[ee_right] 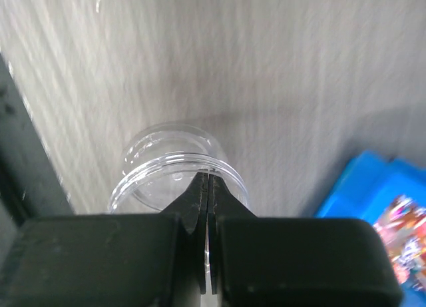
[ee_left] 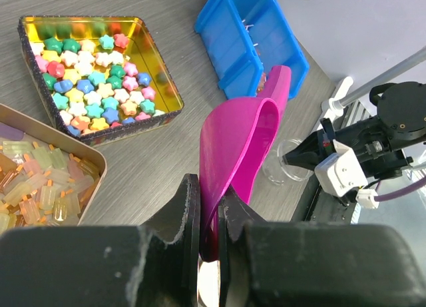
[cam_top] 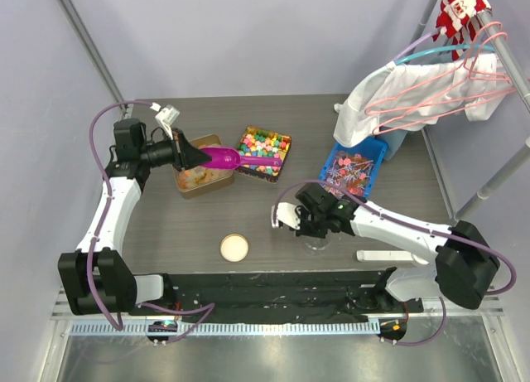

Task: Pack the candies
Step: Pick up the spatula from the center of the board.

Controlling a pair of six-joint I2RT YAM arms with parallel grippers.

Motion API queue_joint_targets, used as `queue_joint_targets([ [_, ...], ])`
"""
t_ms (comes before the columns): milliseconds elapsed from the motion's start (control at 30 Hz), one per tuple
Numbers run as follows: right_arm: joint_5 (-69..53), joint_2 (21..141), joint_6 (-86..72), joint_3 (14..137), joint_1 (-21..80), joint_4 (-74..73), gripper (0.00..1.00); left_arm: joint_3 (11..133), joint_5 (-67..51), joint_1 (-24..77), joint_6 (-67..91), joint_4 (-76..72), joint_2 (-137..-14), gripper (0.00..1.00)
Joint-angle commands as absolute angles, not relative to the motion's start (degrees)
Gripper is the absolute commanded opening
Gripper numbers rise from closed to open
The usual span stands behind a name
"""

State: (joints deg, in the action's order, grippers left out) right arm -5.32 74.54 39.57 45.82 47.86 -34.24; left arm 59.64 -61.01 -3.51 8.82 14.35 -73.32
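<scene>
The candies [cam_top: 195, 176], pale orange and yellow gummy pieces, fill a bronze tin [cam_top: 213, 186] at the back left; the left wrist view shows them too [ee_left: 40, 187]. My left gripper [cam_top: 192, 156] hangs over that tin, shut on the bowl end of a magenta scoop [cam_top: 224, 158]. The scoop's handle points right, and its bowl looks empty. My right gripper [ee_right: 208, 180] is shut on the near rim of a clear open jar [ee_right: 166, 160]. That jar [cam_top: 315, 243] moves with that gripper near the front middle and holds nothing.
A gold tin of coloured star candies [cam_top: 265, 152] sits right of the bronze tin. A blue bin [cam_top: 354, 168] with wrapped sweets is at the back right, under white cloth on hangers [cam_top: 414, 92]. A round pale lid [cam_top: 234, 248] lies near the front.
</scene>
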Motion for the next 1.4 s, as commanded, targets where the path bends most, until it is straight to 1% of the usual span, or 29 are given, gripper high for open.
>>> queue_joint_targets([
  [0,-4.49,76.72,38.06,50.53,50.09,-27.07,0.01,59.33,-61.44,-3.87,9.49,11.25,-72.42,0.0],
  [133,-3.69,80.33,37.09,55.45,51.85,-25.31,0.01,59.24,-61.52,-3.87,9.58,11.16,-72.51,0.0],
  [233,-5.18,80.86,35.25,59.84,52.21,-28.02,0.01,58.89,-61.61,-3.87,9.67,10.99,-72.16,0.0],
  [400,-4.4,74.2,30.77,65.29,52.12,-30.93,0.01,58.71,-61.87,-3.87,10.28,10.46,-71.72,0.0],
  [567,-0.27,70.4,24.53,71.88,52.21,-33.22,0.01,58.71,-62.67,-3.87,10.9,9.58,-71.89,0.0],
  [667,3.07,71.36,16.63,80.31,52.21,-33.57,0.01,58.27,-62.58,-3.78,10.55,9.58,-71.81,0.0],
  [700,3.42,72.15,11.65,85.81,52.21,-34.18,0.01,58.45,-62.49,-3.87,10.37,10.19,-71.81,0.0],
  [800,7.55,75.58,4.59,95.23,52.21,-34.72,0.01,58.8,-62.66,-3.87,9.76,10.81,-71.46,0.0],
  [867,10.44,76.99,0.19,98.51,52.21,-34.54,0.02,58.53,-62.05,-3.87,9.14,10.9,-71.02,0.0],
  [1067,15.02,78.4,-6.41,100.98,52.21,-34.54,0.03,59.94,-60.82,-3.87,7.56,13.44,-71.98,0.0],
  [1367,15.56,76.73,-6.33,98.79,52.29,-34.28,0.02,59.68,-59.85,-3.78,5.8,14.41,-71.19,0.0],
])
